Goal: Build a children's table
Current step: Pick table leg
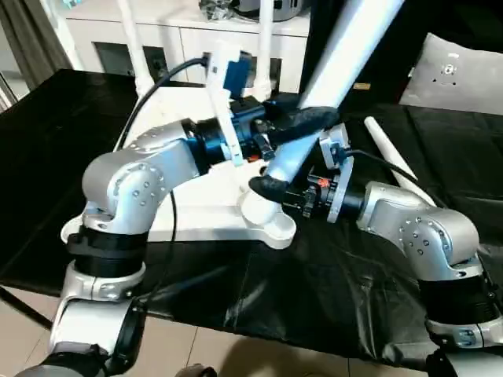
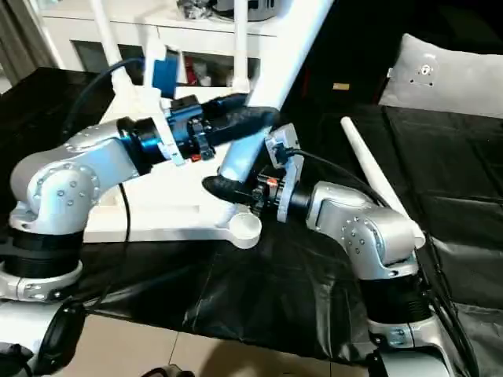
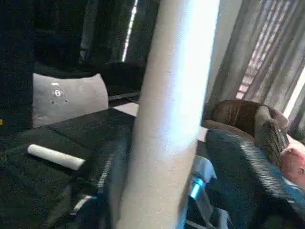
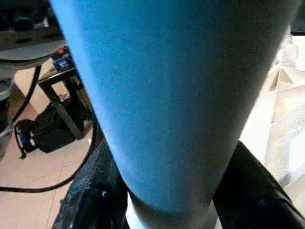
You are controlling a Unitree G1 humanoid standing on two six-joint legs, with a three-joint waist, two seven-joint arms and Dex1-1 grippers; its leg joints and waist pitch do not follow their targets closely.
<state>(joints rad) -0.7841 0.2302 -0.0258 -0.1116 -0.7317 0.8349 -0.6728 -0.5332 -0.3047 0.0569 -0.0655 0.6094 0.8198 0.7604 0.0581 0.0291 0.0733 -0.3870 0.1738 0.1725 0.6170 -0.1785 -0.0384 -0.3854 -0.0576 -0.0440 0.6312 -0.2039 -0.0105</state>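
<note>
Black cloth: covers the surface; open at right.
Leg: tilted, long axis rising up-right from tabletop corner.
Left tool: open around the leg; right tool: clasping the leg.
Spare leg: lying flat.

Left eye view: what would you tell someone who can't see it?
The right robot gripper, below the open left gripper, grips a white table leg, tilted over the upturned tabletop's corner socket. Another leg lies on the black cloth.
</note>
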